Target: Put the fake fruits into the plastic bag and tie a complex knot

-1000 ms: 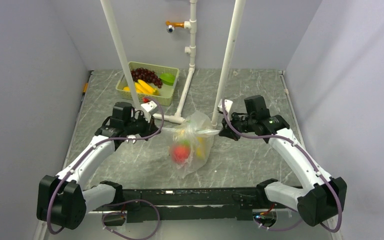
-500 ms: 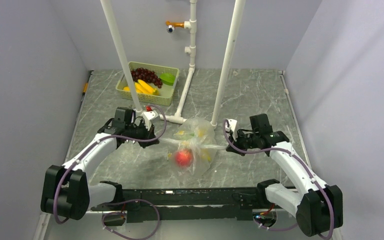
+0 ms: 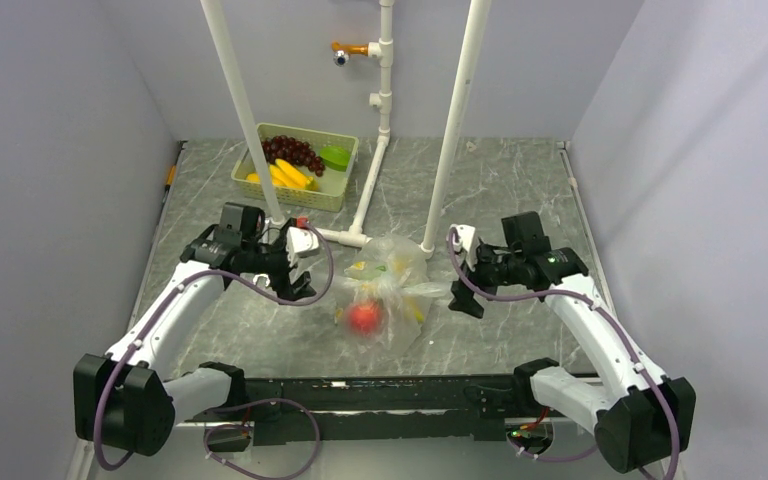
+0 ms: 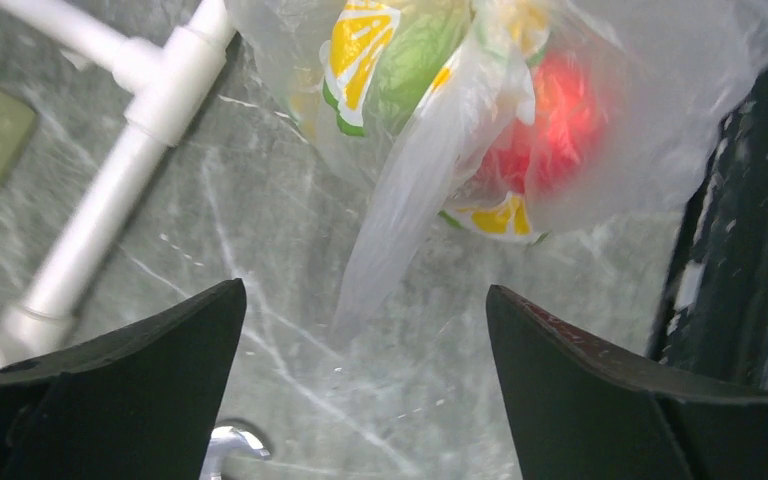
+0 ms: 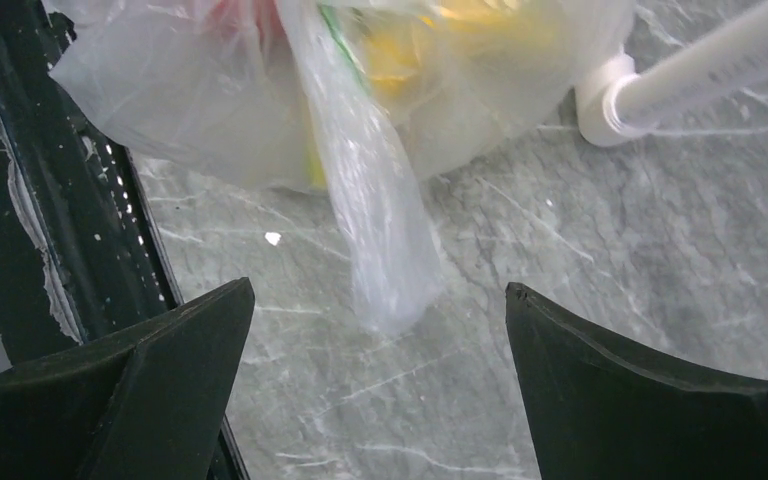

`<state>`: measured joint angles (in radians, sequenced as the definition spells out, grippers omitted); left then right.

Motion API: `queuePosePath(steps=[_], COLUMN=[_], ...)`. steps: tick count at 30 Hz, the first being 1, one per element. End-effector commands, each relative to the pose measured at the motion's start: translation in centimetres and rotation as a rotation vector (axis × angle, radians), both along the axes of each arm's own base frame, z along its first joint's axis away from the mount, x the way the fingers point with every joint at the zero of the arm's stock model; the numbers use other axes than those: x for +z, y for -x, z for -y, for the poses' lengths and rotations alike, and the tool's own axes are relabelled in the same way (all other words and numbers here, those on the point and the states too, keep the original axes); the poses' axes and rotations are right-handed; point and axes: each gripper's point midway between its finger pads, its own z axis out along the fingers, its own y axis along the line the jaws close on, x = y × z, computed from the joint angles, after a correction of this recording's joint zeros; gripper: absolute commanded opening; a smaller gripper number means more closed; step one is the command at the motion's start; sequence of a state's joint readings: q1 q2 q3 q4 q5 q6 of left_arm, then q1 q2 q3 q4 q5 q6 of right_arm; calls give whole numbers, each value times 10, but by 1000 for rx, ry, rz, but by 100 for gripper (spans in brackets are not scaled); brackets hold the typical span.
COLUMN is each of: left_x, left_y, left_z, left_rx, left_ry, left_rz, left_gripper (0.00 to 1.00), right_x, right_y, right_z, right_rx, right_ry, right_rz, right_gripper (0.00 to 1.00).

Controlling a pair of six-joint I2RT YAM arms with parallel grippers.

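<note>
The plastic bag lies on the marble table between my two arms, with a red fruit and yellow and green fruits showing through the film. Its top is bunched into a knot with a tail pointing to each side. My left gripper is open to the bag's left; in the left wrist view a loose tail ends just ahead of the parted fingers, untouched. My right gripper is open to the bag's right, and the other tail hangs free in front of that gripper.
A pale green basket at the back left holds grapes, bananas and a green fruit. White pipe legs stand just behind the bag. A black rail runs along the near edge. A silver wrench lies under my left gripper.
Both grippers, shut on the bag's tails a moment ago, now stand open and have let go. The bag has come down to rest on the table.
</note>
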<state>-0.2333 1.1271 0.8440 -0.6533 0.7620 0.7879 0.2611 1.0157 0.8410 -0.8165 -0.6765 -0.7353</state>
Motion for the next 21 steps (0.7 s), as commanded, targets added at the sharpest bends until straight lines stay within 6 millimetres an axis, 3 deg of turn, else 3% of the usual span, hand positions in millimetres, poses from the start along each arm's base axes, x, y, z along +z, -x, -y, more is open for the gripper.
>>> queuePosePath(steps=[1, 5, 9, 12, 18, 20, 21], left_x=[-2, -13, -26, -38, -47, -47, -46], left_y=[0, -5, -12, -18, -19, -17, -16], left_z=[2, 15, 32, 37, 33, 29, 26], left_rx=[-147, -233, -250, -226, -190, -157, -129], left_ry=[-83, -153, -188, -214, -257, -266, -268], left_rz=[105, 204, 220, 186, 178, 155, 138], left_gripper=[99, 88, 61, 49, 28, 15, 7], right_x=[13, 9, -5, -18, -26, -26, -25], right_y=[-15, -20, -24, -20, -20, -17, -17], right_z=[-23, -42, -51, -57, -62, -59, -56], right_rx=[27, 62, 88, 168, 185, 186, 170], right_ry=[-2, 20, 35, 62, 103, 105, 113], right_rz=[80, 105, 129, 154, 177, 201, 210], right_gripper=[100, 94, 91, 81, 34, 3, 0])
